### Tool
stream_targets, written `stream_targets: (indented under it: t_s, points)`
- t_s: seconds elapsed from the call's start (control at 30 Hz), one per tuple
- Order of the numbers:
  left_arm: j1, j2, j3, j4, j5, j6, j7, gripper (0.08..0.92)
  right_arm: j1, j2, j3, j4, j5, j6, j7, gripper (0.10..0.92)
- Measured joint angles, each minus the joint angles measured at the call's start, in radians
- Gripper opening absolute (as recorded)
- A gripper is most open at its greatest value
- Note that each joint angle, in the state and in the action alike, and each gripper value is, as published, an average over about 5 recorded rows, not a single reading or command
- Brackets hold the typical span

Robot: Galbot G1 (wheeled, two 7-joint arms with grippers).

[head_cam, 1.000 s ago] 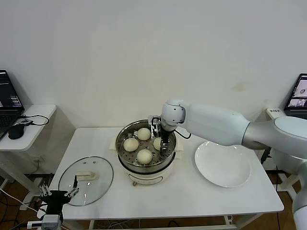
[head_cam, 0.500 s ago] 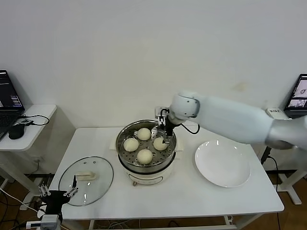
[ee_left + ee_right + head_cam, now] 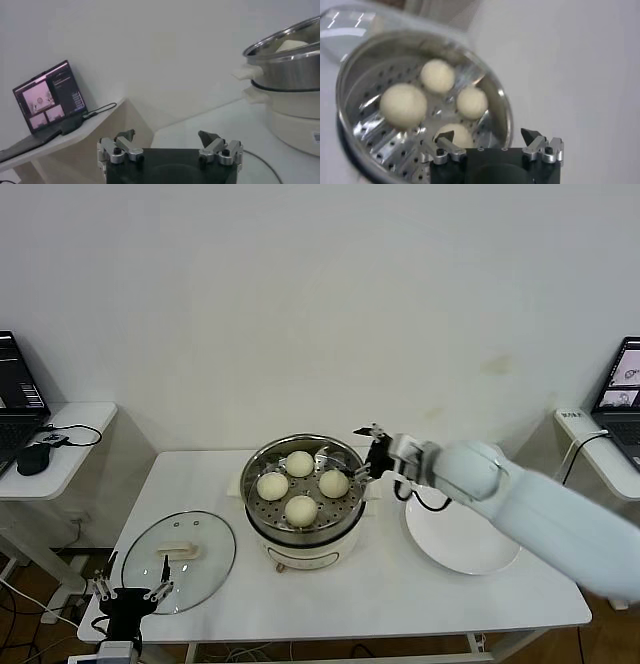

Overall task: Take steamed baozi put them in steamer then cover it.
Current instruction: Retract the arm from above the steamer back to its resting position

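Observation:
The steamer [image 3: 300, 536], a shiny steel pot on a cream base, stands mid-table with several cream-white baozi [image 3: 302, 509] on its perforated tray. My right gripper [image 3: 370, 452] hovers just off the pot's right rim, open and empty. In the right wrist view the right gripper [image 3: 487, 134] hangs over the steamer's rim [image 3: 506, 117], with the baozi [image 3: 403, 105] below it. The cover [image 3: 180, 549], a glass lid with a cream handle, lies flat at the table's front left. My left gripper [image 3: 130, 592] is open and low by the lid's near edge; the left wrist view shows it [image 3: 166, 135] empty.
A flat white plate [image 3: 465, 534] lies right of the steamer, under my right forearm. A side table with a laptop [image 3: 50, 97] and a mouse [image 3: 33, 461] stands to the left. The steamer [image 3: 290, 65] rises well to the right of the left gripper.
My right gripper has opened, come up out of the steamer and drawn back to the right, leaving a baozi on the tray's right side. The left gripper has sunk slightly.

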Motion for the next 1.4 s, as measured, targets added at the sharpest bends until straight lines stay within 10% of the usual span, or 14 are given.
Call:
stream_targets:
  t_s: [0.63, 1.4]
  points:
    - [-0.033, 0.013, 0.006, 0.183, 0.393, -0.156, -0.07, 0.823, -1.056, 0.476, 0.992, 0.057, -0.292, 0.438, 0.077, 0.823]
    - [-0.197, 0.14, 0.037, 0.418, 0.989, -0.163, -0.073, 0.823, -1.287, 0.731, 1.292, 0.023, -0.387, 0.545, 0.087, 0.823]
